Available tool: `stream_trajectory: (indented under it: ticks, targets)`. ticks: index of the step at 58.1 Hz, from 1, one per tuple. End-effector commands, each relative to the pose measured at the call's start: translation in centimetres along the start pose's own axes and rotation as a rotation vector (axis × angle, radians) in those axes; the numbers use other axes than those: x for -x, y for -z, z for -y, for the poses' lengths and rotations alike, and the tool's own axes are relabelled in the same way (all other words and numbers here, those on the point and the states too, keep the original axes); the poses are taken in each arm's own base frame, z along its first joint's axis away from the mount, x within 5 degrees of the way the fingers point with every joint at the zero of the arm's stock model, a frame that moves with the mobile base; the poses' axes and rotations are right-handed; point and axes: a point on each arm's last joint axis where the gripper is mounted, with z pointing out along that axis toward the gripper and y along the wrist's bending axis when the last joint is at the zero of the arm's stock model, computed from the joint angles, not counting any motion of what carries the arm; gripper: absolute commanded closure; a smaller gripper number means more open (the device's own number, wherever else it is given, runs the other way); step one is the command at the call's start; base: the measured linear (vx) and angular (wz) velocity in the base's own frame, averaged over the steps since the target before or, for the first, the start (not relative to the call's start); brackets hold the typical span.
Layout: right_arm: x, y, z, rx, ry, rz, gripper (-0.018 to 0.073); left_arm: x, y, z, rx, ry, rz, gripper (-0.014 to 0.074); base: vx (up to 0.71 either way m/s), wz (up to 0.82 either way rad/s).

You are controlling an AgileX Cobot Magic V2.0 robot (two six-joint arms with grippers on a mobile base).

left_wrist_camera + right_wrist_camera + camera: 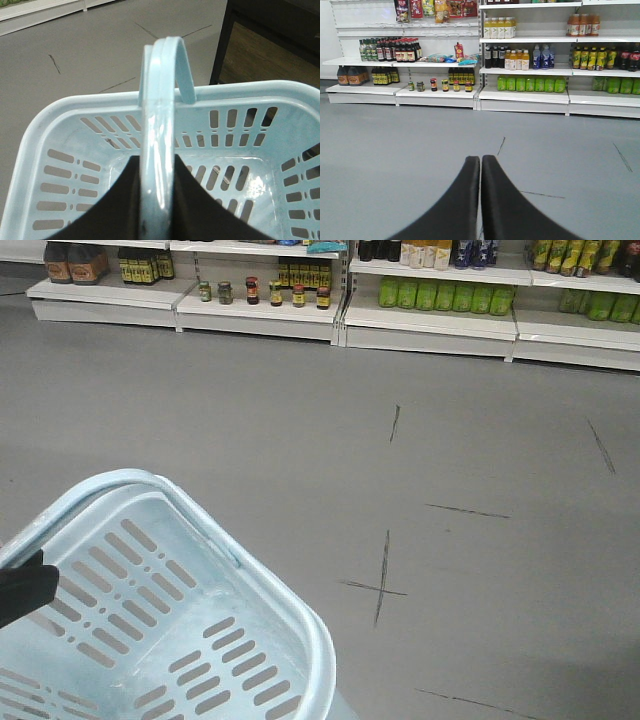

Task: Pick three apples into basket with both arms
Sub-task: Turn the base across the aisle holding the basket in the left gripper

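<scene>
The basket (318, 640) runs off the lower left of the front view; the jars (252, 290) on the upper shelves (260, 316) are too small to read.

Pale blue basket (205, 575), slotted walls and bottom, thick rim, tilted at lower left, hoop handle (164, 75) raised, clamped by left end effector (156, 162), right end effector (480, 161) closed

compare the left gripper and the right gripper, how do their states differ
The black left gripper has its fingers closed on the hoop handle of the pale blue slotted plastic basket; the black right gripper has its fingers pressed together. The left gripper holds that handle; the right gripper holds nothing, facing white stocked shelves. Both have dark curved fingers.
</scene>
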Motion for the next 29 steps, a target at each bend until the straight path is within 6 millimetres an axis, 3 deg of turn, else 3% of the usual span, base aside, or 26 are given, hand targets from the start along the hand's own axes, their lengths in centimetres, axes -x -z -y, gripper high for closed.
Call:
stream_trajectory:
  ticks: [1,29]
  targets:
    - [0.32,0.03,-0.02,-0.001,0.017,0.071,0.0564,1.47,0.54,0.02,0.004,0.018,0.116,0.0602,0.18,-0.02]
    - [0.32,0.03,-0.02,-0.001,0.017,0.071,0.0564,1.47,0.54,0.02,0.004,0.018,0.116,0.0602,0.20,-0.11]
